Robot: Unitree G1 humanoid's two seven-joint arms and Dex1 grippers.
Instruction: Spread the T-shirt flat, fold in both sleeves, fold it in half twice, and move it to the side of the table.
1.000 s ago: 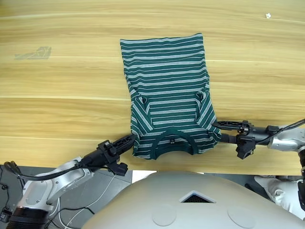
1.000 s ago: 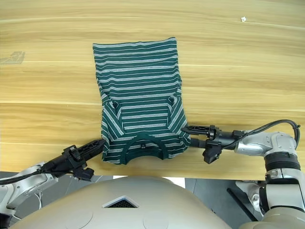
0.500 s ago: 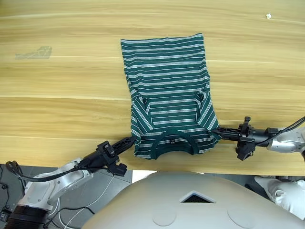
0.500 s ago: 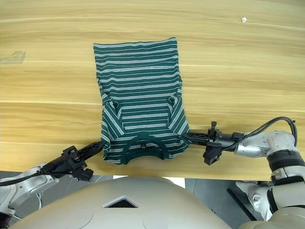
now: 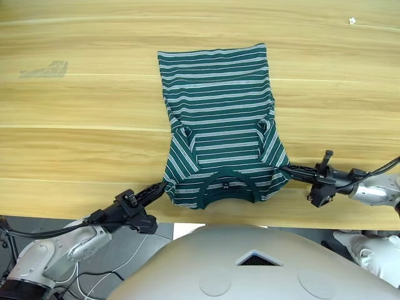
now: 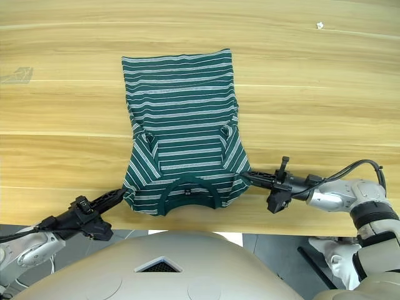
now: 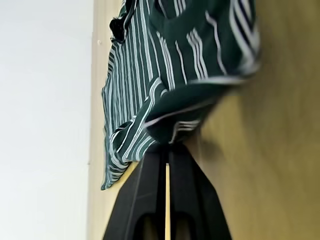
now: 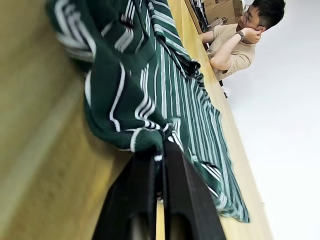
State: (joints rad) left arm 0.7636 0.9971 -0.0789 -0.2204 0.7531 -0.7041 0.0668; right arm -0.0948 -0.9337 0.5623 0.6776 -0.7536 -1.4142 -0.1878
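A dark green T-shirt (image 5: 219,125) with white stripes lies on the wooden table (image 5: 81,137), sleeves folded in, collar toward the table's near edge. My left gripper (image 5: 164,186) is shut on the shirt's near left shoulder corner, seen up close in the left wrist view (image 7: 166,145). My right gripper (image 5: 282,167) is shut on the near right shoulder corner, also in the right wrist view (image 8: 156,148). Both pinched corners are lifted slightly off the wood and the shoulders are pulled outward.
The table's near edge (image 5: 75,211) runs just below both grippers. A small white scrap (image 5: 352,20) lies at the far right and a faint grey mark (image 5: 44,70) at the far left. Bare wood stretches on both sides of the shirt.
Both grippers have closed on the shoulder corners. The left gripper pulled its corner outward to the left, widening the shirt's near end; the right moved a little to the right.
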